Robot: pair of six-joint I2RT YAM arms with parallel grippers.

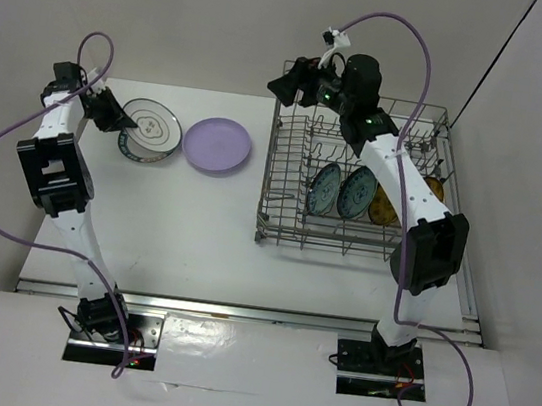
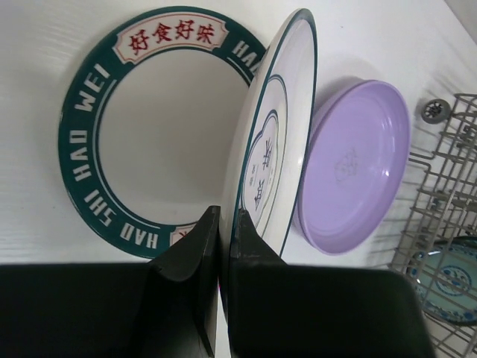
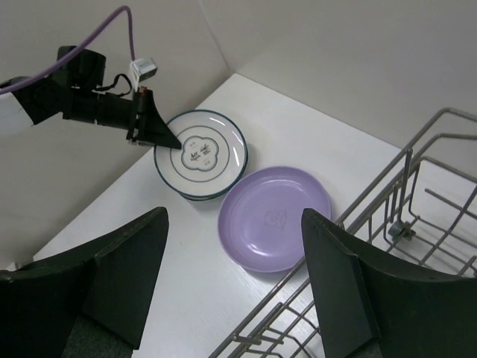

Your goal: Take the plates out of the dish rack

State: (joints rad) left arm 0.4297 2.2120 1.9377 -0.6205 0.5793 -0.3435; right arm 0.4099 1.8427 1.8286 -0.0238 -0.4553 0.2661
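Plates [image 1: 358,193]: 4 in dish rack [image 1: 326,243], 3 o'clock. Left gripper [image 2: 226,216] clamped on white plate [image 2: 272,149], tilted over second white plate [image 2: 78,160] at 10; drop early, you could chip both. Right gripper [image 3: 232,216] apart, empty.

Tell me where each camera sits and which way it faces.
Top external: above and behind, looking down on the table and dish rack; left arm and right arm show.
Left wrist: looks along its shut left pincer gripping a white plate by its rim.
Right wrist: above the rack, facing left; the open right pincer frames it.
Shared: the lavender plate appears in all three.
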